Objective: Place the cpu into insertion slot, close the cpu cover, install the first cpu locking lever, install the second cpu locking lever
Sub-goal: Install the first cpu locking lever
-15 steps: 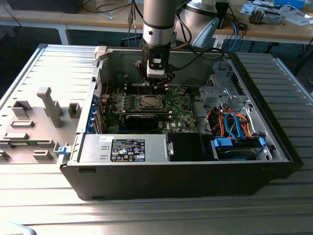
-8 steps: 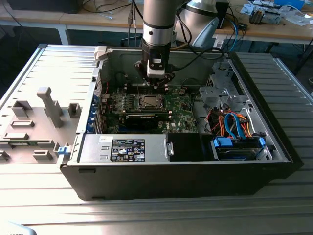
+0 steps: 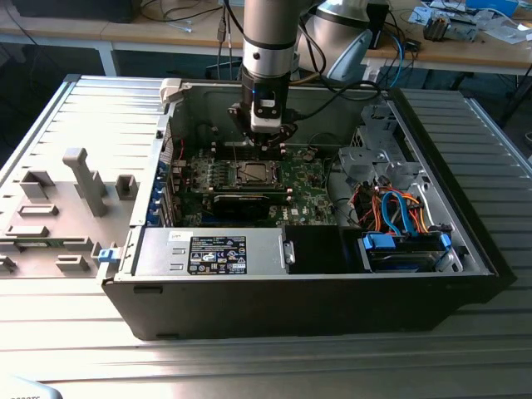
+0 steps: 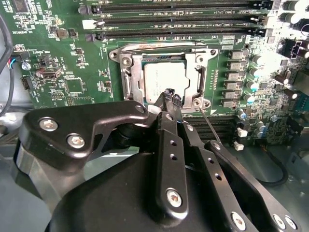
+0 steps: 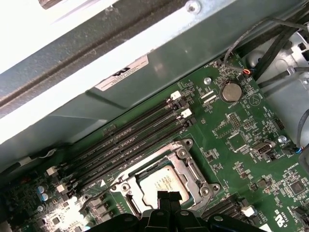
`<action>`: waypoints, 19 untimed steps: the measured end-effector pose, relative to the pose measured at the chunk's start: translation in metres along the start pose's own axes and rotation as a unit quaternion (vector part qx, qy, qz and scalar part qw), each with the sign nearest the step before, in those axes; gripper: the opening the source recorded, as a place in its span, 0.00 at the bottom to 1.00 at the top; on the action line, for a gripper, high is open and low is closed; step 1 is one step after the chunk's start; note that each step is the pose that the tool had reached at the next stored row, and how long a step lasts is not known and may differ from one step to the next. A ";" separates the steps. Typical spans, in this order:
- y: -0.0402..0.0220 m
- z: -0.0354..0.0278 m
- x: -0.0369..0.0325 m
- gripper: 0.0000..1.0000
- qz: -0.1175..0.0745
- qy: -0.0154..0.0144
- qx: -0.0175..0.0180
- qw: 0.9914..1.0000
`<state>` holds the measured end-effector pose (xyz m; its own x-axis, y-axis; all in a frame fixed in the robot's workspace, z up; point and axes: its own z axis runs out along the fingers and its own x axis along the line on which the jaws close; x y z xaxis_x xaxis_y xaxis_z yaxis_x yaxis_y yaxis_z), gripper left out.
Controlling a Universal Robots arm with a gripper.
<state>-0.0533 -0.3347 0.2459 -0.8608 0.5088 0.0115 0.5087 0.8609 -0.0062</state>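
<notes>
Cpu (image 4: 164, 82) seen seated in insertion slot (image 4: 129, 83), cpu cover (image 4: 200, 79) lying closed around it; placing and cover steps judged done. Lever step judged in hand. Thin locking lever (image 4: 208, 126) seen slanting free beside socket, apparently not latched. Gripper (image 4: 170, 94) held just over socket's near edge, jaws drawn nearly together, nothing visibly clamped. Next move judged to call for fine alignment on slim wire. In exterior view, gripper (image 3: 264, 135) hung above motherboard (image 3: 307, 179) inside computer case (image 3: 150, 208). Second lever hard to make out; socket's near rim hidden by gripper.
</notes>
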 end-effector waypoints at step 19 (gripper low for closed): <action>0.0000 0.0001 0.0000 0.11 -0.050 0.000 0.000 0.999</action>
<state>-0.0533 -0.3347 0.2458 -0.9070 0.4209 0.0116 0.4209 0.9071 -0.0060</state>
